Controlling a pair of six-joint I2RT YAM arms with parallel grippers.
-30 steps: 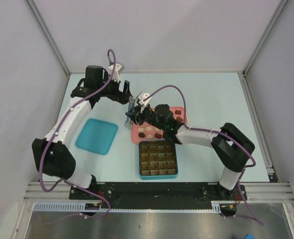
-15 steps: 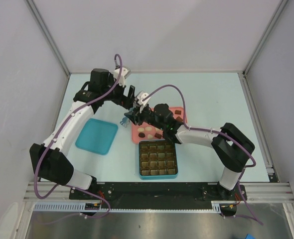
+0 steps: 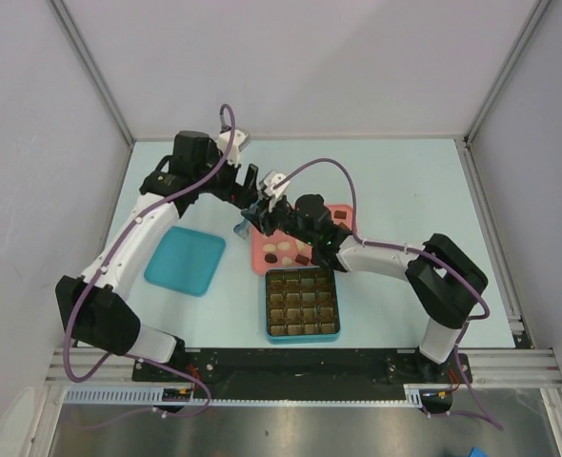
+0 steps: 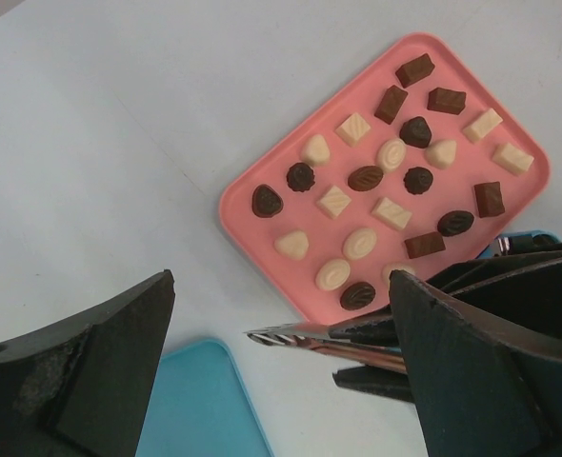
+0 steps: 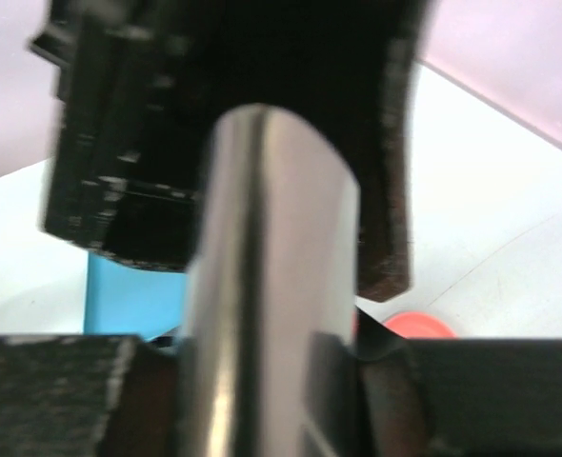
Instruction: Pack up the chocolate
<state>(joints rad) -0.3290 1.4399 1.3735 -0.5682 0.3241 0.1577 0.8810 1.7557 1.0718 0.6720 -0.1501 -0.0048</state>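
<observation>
Box [image 3: 302, 336] sits at the table's [image 3: 405, 190] near edge, centre. Its compartments look empty, so no packing done yet. Just behind it, the pink tray [image 3: 258, 262] carries all the chocolate [image 4: 366, 178]. Over the tray's far-left corner, R gripper [image 5: 267, 400] pinches metal tongs [image 4: 310, 340], jaws squeezed tighter than a sec ago. Beyond, L gripper [image 4: 281, 371] hovers wide open, holding nothing, close by the tongs. Prob. the tongs are being readied for the 1st pick.
</observation>
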